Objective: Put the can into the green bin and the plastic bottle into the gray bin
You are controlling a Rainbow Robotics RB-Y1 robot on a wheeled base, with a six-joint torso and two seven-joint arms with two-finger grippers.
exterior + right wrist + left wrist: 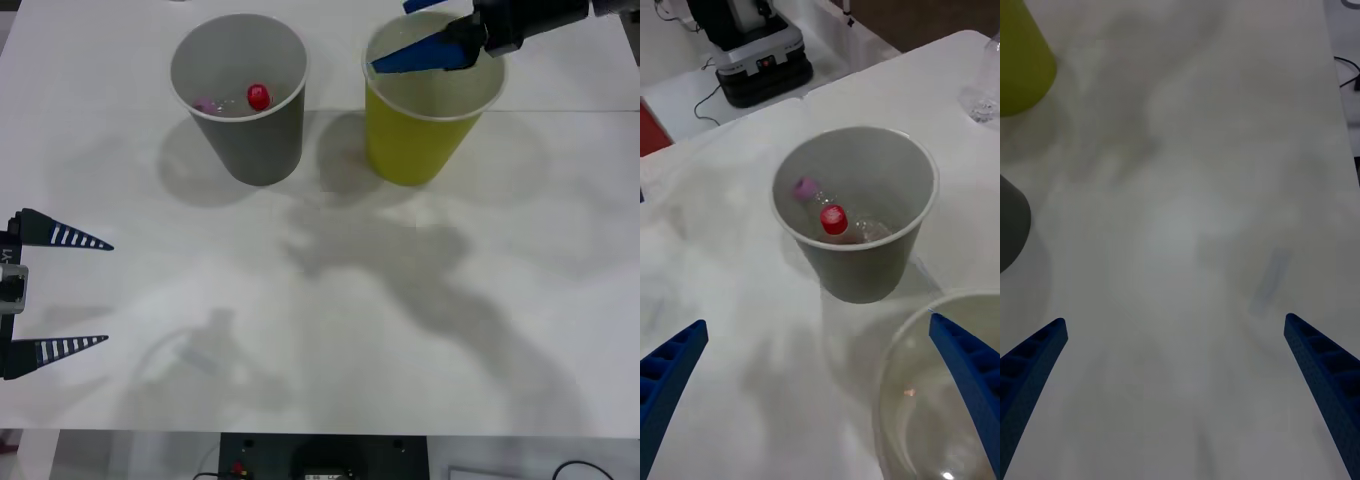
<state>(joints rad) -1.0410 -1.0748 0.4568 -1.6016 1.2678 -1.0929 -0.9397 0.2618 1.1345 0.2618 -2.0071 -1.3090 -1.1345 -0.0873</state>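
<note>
White bench. Gray bin is seen upright beside green bin, apart. Bottle lies inside gray bin, red cap showing. Right pincer is held above green bin's mouth, spread wide, empty. Left pincer is parked at the bench's left edge, spread wide, empty.

Blue ribbed fingers, black wrist housing
</note>
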